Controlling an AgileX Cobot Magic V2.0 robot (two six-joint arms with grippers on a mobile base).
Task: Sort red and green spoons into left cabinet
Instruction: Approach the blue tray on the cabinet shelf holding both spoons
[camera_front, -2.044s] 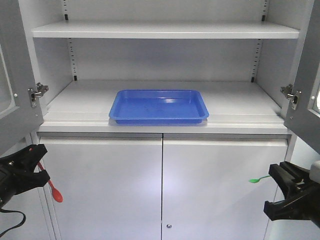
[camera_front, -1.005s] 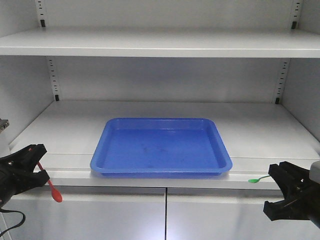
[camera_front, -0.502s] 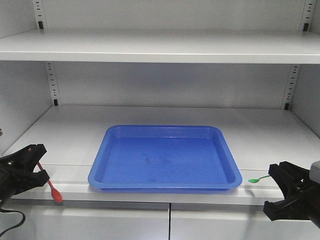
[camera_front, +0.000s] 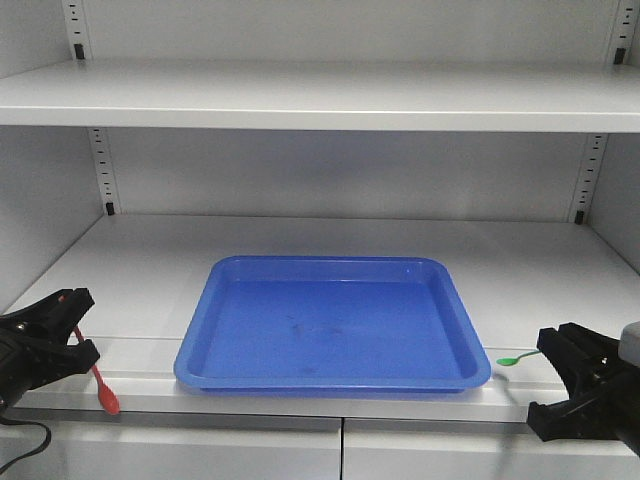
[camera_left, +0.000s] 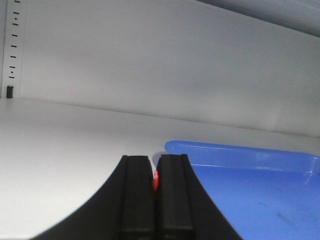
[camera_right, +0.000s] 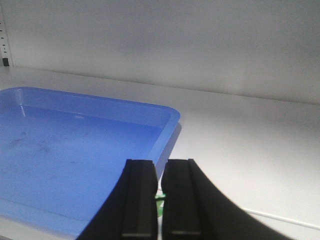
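Front view: left gripper (camera_front: 78, 325) sits low at left, jaws closed to a thin gap, pinching the red spoon (camera_front: 101, 386) by its handle top. The bowl hangs down and right, in front of the shelf (camera_front: 130, 262) edge, left of the tray (camera_front: 330, 263). The right gripper (camera_front: 545, 372) sits low at right, jaws likewise nearly shut on the green spoon (camera_front: 516, 359) handle. Its bowl points left, just beside the tray's front right corner. The blue tray lies centred on the cabinet (camera_front: 330, 95) lower shelf, near the front edge.
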